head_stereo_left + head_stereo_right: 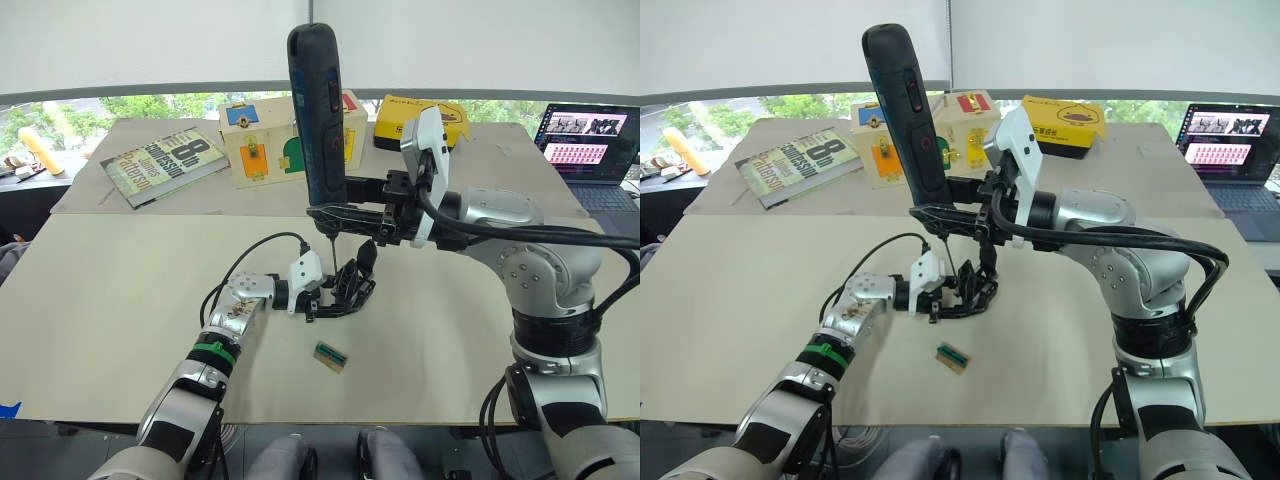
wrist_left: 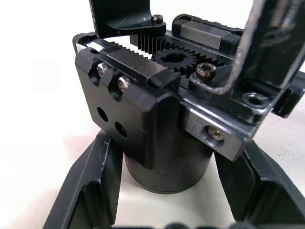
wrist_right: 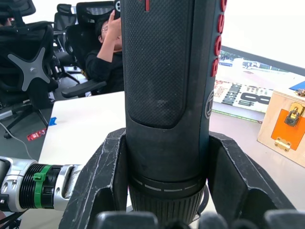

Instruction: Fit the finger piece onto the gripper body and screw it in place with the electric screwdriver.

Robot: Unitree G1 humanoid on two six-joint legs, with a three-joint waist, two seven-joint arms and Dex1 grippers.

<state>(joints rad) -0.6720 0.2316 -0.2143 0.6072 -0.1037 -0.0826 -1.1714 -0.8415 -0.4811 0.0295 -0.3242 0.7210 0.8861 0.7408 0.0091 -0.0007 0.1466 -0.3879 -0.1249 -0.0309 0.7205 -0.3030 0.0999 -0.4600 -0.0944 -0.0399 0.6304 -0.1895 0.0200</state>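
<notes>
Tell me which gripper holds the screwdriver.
The right gripper clamps the upright electric screwdriver; the left gripper instead holds the gripper body on the table.

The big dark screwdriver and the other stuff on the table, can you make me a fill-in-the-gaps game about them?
1. The thick dark blue-black electric screwdriver is held upright by the robot's ____ hand.
2. The left hand is shut on the chunky black ____ body.
3. The small green rectangular block lies on the beige ____, apart from both hands.
4. At the far right of the table sits an open ____.

Missing words: right; gripper; table; laptop
</notes>
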